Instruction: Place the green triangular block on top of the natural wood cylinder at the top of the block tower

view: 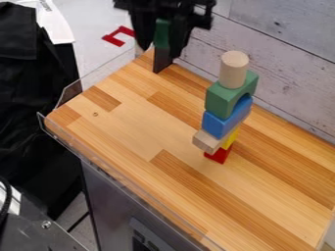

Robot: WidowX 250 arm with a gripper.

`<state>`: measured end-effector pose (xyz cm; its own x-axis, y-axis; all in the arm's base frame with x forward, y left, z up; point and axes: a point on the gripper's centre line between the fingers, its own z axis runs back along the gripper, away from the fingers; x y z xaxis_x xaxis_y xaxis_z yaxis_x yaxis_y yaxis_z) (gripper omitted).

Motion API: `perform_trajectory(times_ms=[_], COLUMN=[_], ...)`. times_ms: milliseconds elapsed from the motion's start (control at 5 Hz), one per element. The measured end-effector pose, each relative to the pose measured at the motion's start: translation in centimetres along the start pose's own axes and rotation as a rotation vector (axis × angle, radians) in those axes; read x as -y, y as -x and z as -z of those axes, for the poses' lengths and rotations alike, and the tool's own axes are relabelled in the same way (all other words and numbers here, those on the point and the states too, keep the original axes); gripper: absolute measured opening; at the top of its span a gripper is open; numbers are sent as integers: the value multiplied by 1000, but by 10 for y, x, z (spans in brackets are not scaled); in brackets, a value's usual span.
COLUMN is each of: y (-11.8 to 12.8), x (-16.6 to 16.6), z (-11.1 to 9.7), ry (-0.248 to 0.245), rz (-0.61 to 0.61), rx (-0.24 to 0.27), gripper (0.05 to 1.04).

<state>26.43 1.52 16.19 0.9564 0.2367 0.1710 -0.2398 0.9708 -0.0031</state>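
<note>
hand point(160, 51) is closed around a green block point(161, 33), long axis near upright; both sit beyond the block tower point(218, 123) on the desk point(137, 132), toward the view's upper left, well apart from it.

View from above, aslant (fairly near), down onto the wooden counter point(134, 130)

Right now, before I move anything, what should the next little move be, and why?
I'd probably ease the end effector slightly toward the tower, keeping the green block it seems to hold higher than the wooden cylinder. The block is off to one side of the tower, and the cylinder tops a tall, narrow stack with unevenly aligned pieces, so a bump could likely topple it.
</note>
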Motion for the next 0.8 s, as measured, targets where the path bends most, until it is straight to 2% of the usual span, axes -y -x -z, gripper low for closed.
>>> perform_trajectory(times_ms=[400,800], y=[-8,-3], x=[20,36], z=[-20,-9], ry=[-17,-27], rz=[81,157], rx=[28,-56], gripper=[491,491])
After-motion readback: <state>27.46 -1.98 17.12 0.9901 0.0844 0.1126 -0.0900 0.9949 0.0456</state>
